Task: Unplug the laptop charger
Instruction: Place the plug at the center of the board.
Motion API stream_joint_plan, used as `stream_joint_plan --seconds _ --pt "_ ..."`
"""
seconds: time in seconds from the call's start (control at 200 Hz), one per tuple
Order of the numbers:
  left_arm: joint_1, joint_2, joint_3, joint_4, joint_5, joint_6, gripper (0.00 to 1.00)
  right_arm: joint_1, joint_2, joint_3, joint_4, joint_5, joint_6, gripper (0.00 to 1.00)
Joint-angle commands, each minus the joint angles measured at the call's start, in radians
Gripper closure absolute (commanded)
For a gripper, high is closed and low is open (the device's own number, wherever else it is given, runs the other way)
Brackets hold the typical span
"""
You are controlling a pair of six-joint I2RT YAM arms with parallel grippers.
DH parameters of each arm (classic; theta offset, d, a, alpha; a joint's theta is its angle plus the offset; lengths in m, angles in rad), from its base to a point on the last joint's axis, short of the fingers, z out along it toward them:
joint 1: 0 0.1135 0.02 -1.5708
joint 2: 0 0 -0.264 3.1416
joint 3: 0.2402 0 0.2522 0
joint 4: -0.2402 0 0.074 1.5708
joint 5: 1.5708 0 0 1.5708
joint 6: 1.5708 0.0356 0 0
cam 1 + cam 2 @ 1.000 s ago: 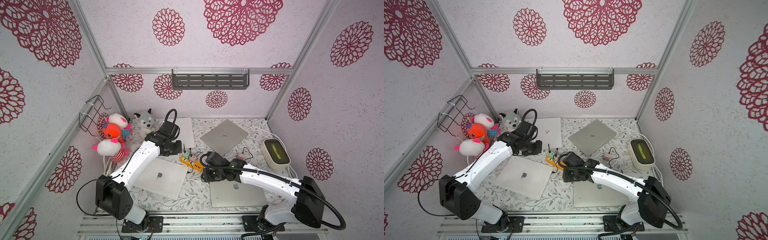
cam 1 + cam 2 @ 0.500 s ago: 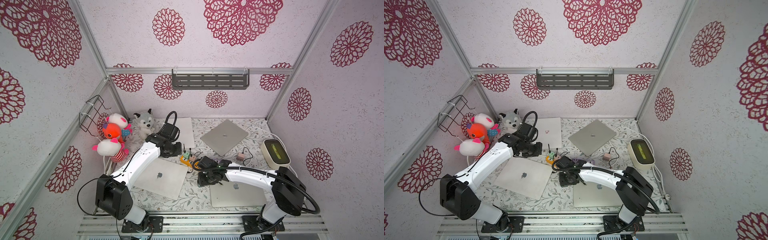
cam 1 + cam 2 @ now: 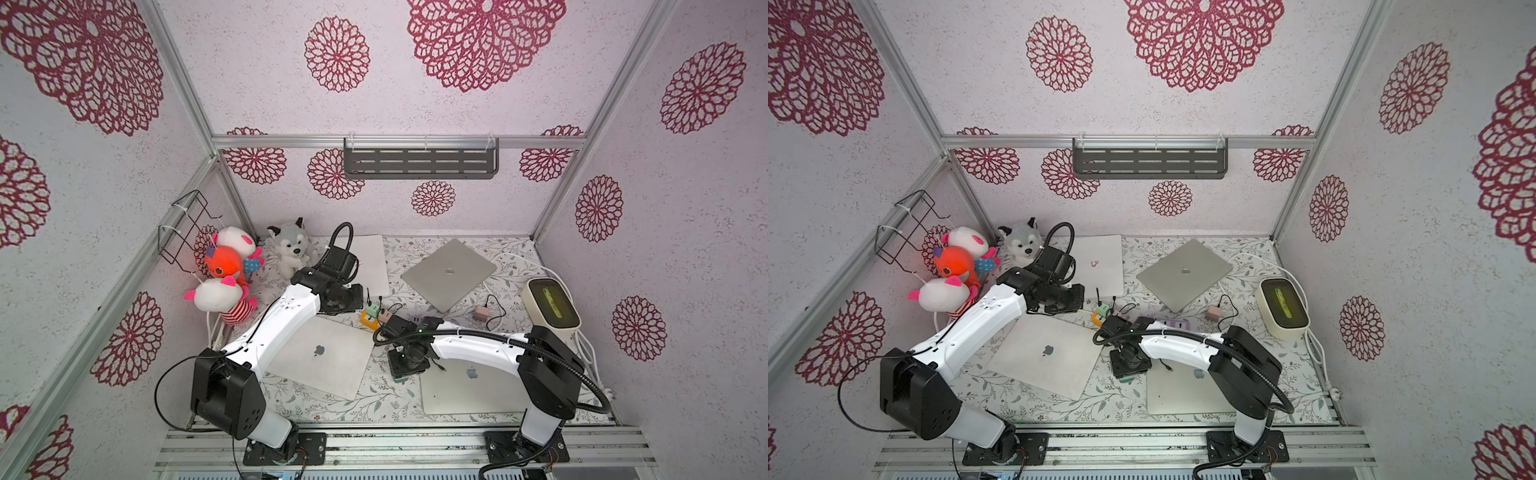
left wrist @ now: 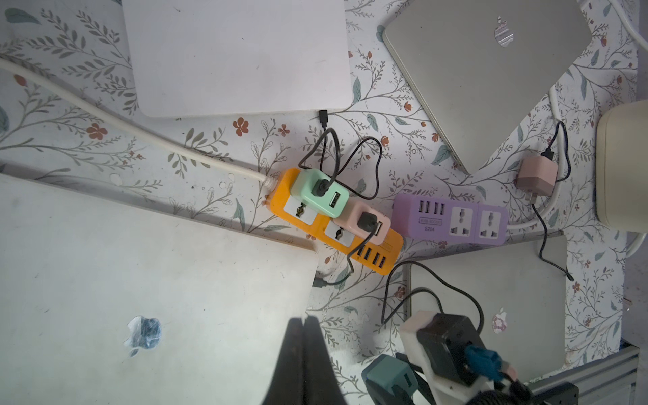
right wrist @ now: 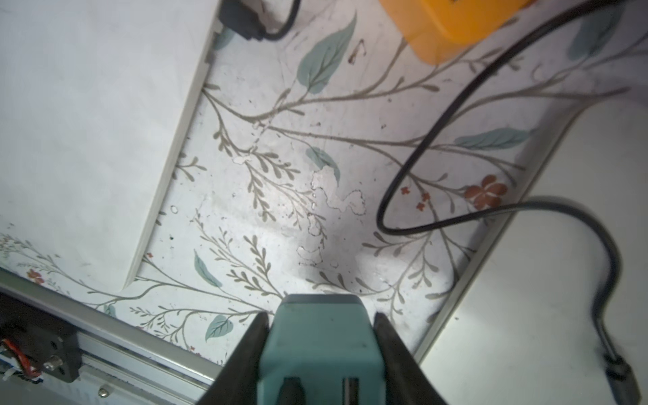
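The laptop charger [image 5: 321, 336] is a teal block, and my right gripper [image 5: 321, 315] is shut on it, one finger on each side. It hangs low over the floral mat between the two front laptops, seen in both top views [image 3: 400, 377] [image 3: 1125, 377]. It sits clear of the orange power strip [image 4: 333, 217]. Its black cable [image 5: 413, 154] loops over the mat, and the far plug [image 5: 619, 368] lies loose on the front right laptop [image 3: 469, 386]. My left gripper [image 4: 304, 317] is shut and empty, hovering by the front left laptop's [image 4: 140, 280] corner, near the strip.
A green charger [image 4: 321, 193] and a pink one [image 4: 364, 221] sit in the orange strip. Beside it lie a purple strip [image 4: 449, 219] and a loose pink charger [image 4: 536, 171]. Two more laptops [image 3: 370, 262] [image 3: 449, 272] lie at the back. A cream device [image 3: 550, 305] is at right, plush toys [image 3: 226, 266] at left.
My right gripper has drawn back from the orange strip toward the front with the teal charger in it. The left arm has barely moved.
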Motion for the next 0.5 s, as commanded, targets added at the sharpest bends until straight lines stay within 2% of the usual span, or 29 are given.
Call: stream_joint_plan --seconds 0.0,0.23,0.495 --pt "0.011 -0.024 -0.012 0.023 0.005 0.007 1.0 0.014 0.003 0.041 -0.072 0.003 -0.026 0.74" --pt "0.02 -0.033 -0.027 0.029 0.007 0.009 1.0 0.033 0.073 0.098 -0.136 0.013 -0.05 0.73" --pt "0.04 -0.051 -0.047 0.031 0.011 0.014 1.0 0.038 0.135 0.16 -0.169 0.021 -0.068 0.69"
